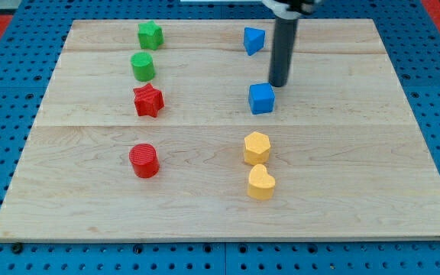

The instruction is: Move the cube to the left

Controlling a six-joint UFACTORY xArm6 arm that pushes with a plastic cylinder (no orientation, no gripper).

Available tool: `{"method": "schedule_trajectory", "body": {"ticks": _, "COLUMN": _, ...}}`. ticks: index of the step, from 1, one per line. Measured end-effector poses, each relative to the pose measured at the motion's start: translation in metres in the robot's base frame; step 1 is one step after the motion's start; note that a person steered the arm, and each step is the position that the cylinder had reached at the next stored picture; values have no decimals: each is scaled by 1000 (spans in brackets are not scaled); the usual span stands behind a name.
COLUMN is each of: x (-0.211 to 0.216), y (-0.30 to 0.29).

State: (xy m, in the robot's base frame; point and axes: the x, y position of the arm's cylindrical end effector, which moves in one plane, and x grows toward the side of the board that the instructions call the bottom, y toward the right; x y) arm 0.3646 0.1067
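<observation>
**K:** Right of centre on the wooden board, that's where the blue cube sits. My tip is just beside its upper-right corner, touching or nearly so; can't tell which from this angle.

**R:** Step in hand?

**K:** Approach, I'd say. Tip is on the correct side for a leftward push but sits a bit toward the view's top of the cube's centre line. Pushing from there would likely spin the cube or shove it down-left.

**R:** So next move?

**K:** Drop the tip toward the view's bottom until level with the cube's right face, then drive straight to the view's left. Lane is open for a good stretch; the red star is well apart on the same row, so stop short of it.

**R:** Gripper state?

**K:** None fitted, just the rod. Nothing to open or close.

**R:** Neighbours?

**K:** Blue wedge-like block above, yellow hexagonal block and yellow heart below. All off the push line.

**R:** Anything obscured?

**K:** Arm is cut off at the top edge. Rod hides the board strip behind it. Blue upper block's exact shape is hard to call.
</observation>
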Motion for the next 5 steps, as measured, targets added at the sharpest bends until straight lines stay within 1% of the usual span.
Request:
{"method": "schedule_trajectory", "body": {"ticks": 1, "x": 10, "y": 44}}
{"method": "schedule_trajectory", "body": {"ticks": 2, "x": 11, "y": 44}}
{"method": "schedule_trajectory", "body": {"ticks": 3, "x": 29, "y": 33}}
{"method": "schedule_trajectory", "body": {"ticks": 5, "x": 36, "y": 17}}
